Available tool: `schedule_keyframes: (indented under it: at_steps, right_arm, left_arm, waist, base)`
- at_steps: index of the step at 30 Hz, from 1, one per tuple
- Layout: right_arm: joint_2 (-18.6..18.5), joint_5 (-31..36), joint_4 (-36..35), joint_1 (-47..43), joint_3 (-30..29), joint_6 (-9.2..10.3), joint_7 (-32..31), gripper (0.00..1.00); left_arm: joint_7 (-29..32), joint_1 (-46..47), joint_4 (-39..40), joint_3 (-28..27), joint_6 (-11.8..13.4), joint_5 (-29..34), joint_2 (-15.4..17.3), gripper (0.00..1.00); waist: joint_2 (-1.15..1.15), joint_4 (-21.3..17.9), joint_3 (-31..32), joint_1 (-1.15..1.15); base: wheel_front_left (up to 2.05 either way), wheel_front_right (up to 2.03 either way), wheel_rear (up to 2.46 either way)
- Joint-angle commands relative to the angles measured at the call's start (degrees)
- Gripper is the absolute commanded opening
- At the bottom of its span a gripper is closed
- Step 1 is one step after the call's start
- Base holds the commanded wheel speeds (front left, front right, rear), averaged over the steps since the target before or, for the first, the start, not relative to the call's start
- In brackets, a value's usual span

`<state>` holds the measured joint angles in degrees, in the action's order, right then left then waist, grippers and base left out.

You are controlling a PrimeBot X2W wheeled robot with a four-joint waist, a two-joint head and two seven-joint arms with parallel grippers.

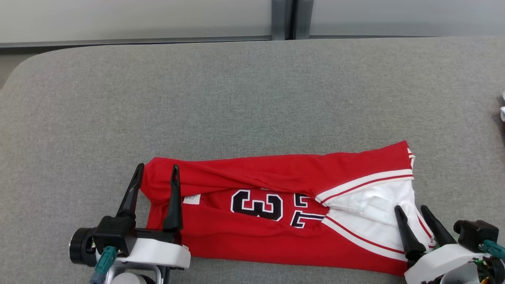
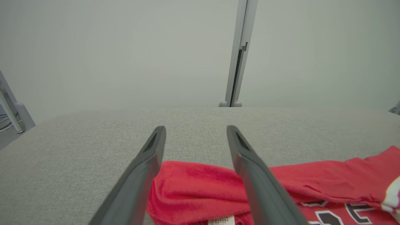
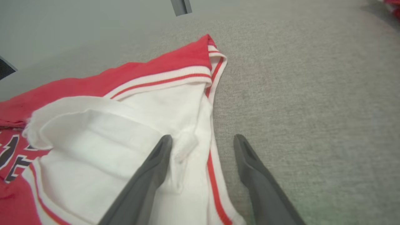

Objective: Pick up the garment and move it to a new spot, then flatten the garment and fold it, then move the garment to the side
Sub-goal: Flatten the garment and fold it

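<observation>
1. Counter (image 1: 252,98): grey woven cover, with bare area from 9 through 12 to 3 o'clock. Risk: the cover looks soft, so if you bring a tool in low it can pinch the weave along with the cloth.
2. Garment (image 1: 244,173) (image 2: 193,187) (image 3: 103,137): red jersey at 6 o'clock on the counter, long axis running 9 to 3. The far edge is turned over toward you and partly covers the number print (image 1: 256,205). My read is one lengthwise fold is in, with more folding and the side move left. Risk: the layers lie loose. If you catch only the top one, the fold opens on the lift. Uneven lift between the two ends would twist the band.
3. Left tool (image 1: 157,167) (image 2: 195,128): spread wide, holding nothing. It straddles the garment's 9 o'clock end, one finger over bare counter and the other over red cloth. The tips are well above the cloth. Risk: closing here may take only the bunched edge, which could slip out.
4. Right tool (image 1: 411,208) (image 3: 203,137): spread wide, nothing held. It sits at the garment's 4 o'clock corner, one finger over the white sleeve panel (image 1: 371,205) (image 3: 93,134) and the other over counter just beside the striped trim. Risk: that panel is rumpled. If you grab it alone, the body trails behind.
5. Red-and-white item (image 1: 503,112): at the counter's 3 o'clock edge, too cut off to identify. Risk: moving the garment to that side crowds it.
6. Label (image 1: 191,199): small white tag just at 3 o'clock of the left tool's inner finger. Minor snag risk.
</observation>
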<state>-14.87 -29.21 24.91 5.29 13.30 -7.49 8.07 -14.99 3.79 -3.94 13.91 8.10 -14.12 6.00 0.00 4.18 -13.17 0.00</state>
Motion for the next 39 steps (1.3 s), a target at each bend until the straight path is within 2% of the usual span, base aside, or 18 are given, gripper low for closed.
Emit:
schedule_keyframes:
  at_steps: [1, 5, 6, 7, 8, 15, 19, 24, 32, 35, 39]
  right_arm:
    - [-0.02, -0.79, 1.2, 0.33, 1.04, 0.0, -1.11, 1.0]
    - [0.32, -3.87, 4.27, -1.14, 6.39, -0.16, -3.68, 1.0]
    - [0.41, -4.67, 4.56, -1.78, 7.51, -0.16, -4.32, 0.49]
    - [0.39, -5.24, 4.61, -2.36, 8.48, -0.17, -5.01, 0.22]
    - [0.18, -5.81, 4.5, -2.74, 9.22, -0.18, -5.41, 0.0]
    - [-5.11, -7.09, 1.3, -2.5, 9.35, 0.07, -0.92, 0.0]
    - [-8.94, -6.63, -0.56, -1.64, 6.63, 0.08, 2.98, 0.0]
    - [-11.84, -6.28, -0.01, -2.01, 1.87, 0.06, 5.03, 0.0]
    - [-13.26, -6.23, -0.35, -1.61, -0.5, 0.05, 4.84, 0.0]
    - [-12.89, -5.17, -4.35, -0.59, 0.05, 0.05, 2.8, 0.0]
    - [-10.68, -3.55, -13.99, 0.26, 1.9, 0.0, -3.24, 0.0]
  left_arm:
    - [-0.24, 0.94, -0.02, -0.12, -0.19, 0.33, -0.09, 1.0]
    - [-0.24, 1.74, -0.25, -0.9, -0.58, 0.93, -0.51, 1.0]
    - [-0.24, 1.78, -0.26, -1.06, -0.63, 1.09, -0.66, 1.0]
    - [-0.24, 1.71, -0.24, -1.32, -0.78, 1.15, -0.79, 1.0]
    - [-0.24, 1.6, -0.23, -1.59, -0.84, 1.23, -0.83, 1.0]
    - [-0.24, 0.82, -0.33, -3.45, -1.34, 1.8, -1.31, 1.0]
    - [-0.24, 0.51, -0.45, -4.48, -1.66, 1.95, -1.56, 1.0]
    - [-0.24, -0.02, -0.72, -5.41, -2.1, 2.04, -1.89, 1.0]
    - [-0.25, -0.78, -1.23, -6.0, -2.88, 2.13, -2.2, 1.0]
    - [-0.25, -0.94, -1.29, -6.35, -3.02, 2.25, -2.35, 1.0]
    - [-0.25, -1.14, -1.23, -6.78, -3.34, 2.69, -2.43, 1.0]
  waist:
    - [0.0, 0.85, -0.84, 0.0]
    - [0.0, 1.41, -0.93, 0.0]
    - [0.0, 1.4, -0.88, 0.0]
    - [0.0, 1.33, -0.82, 0.0]
    - [0.0, 1.22, -0.76, 0.0]
    - [0.0, -0.04, 0.09, 0.0]
    - [0.0, -0.56, 0.81, 0.0]
    - [0.0, -1.01, 1.98, 0.0]
    - [0.0, -1.13, 3.73, 0.0]
    - [0.0, -1.3, 4.34, 0.0]
    - [0.0, -1.5, 4.88, 0.0]
  base:
    - [0.0, 0.0, 0.0]
    - [0.0, 0.0, 0.0]
    - [0.0, 0.0, 0.0]
    - [0.0, 0.0, 0.0]
    - [0.0, 0.0, 0.0]
    - [0.0, 0.0, 0.0]
    - [0.0, 0.0, 0.0]
    - [0.0, 0.0, 0.0]
    - [0.0, 0.0, 0.0]
    - [0.0, 0.0, 0.0]
    - [0.0, 0.0, 0.0]
